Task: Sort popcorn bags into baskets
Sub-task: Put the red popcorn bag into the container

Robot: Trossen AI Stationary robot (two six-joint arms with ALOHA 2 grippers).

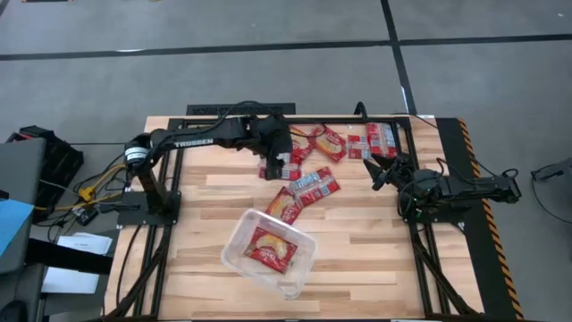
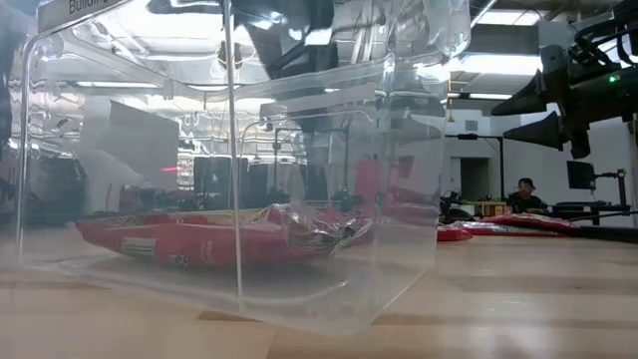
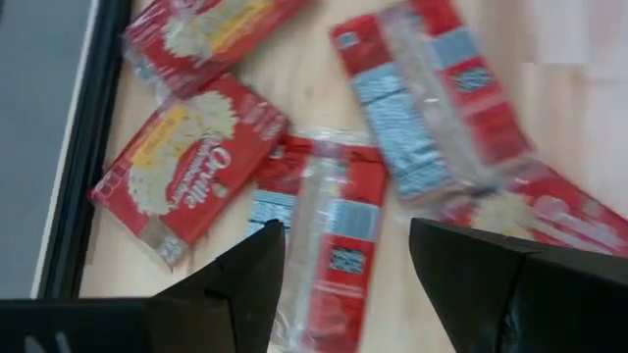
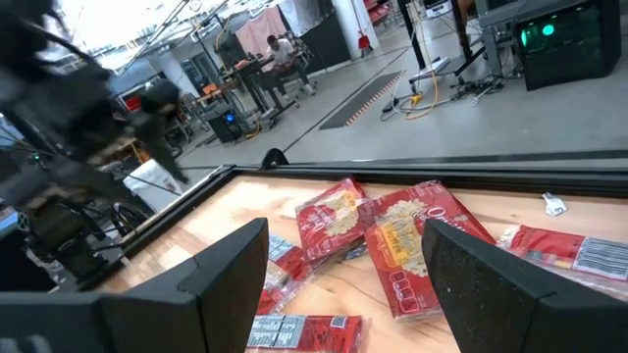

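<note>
Left gripper (image 1: 276,166) hangs over the far middle of the wooden table (image 1: 357,259), fingers spread and pointing down at a narrow red popcorn bag (image 3: 319,245) that lies flat between them in the left wrist view; nothing is clamped. Right gripper (image 1: 379,170) waits near the table's right side, its fingers wide apart and holding nothing, aimed toward the loose packets.

Largest of the task's things, the clear plastic tub (image 1: 299,268) sits at the near middle of the table, turned at an angle. One popcorn bag (image 1: 270,249) lies flat inside it, and another bag (image 1: 284,207) rests at its far rim, though whether it leans on the wall or lies just outside I cannot tell.

Remaining popcorn bags are scattered across the far half of the table: a pair (image 1: 315,186) lies just beside the left gripper, overlapping; a cluster (image 1: 320,143) sits beyond them by the far edge; more packets (image 1: 375,141) lie near the far right corner, close to the right gripper.

In the low view a person (image 2: 522,193) sits in the room well behind the table.
</note>
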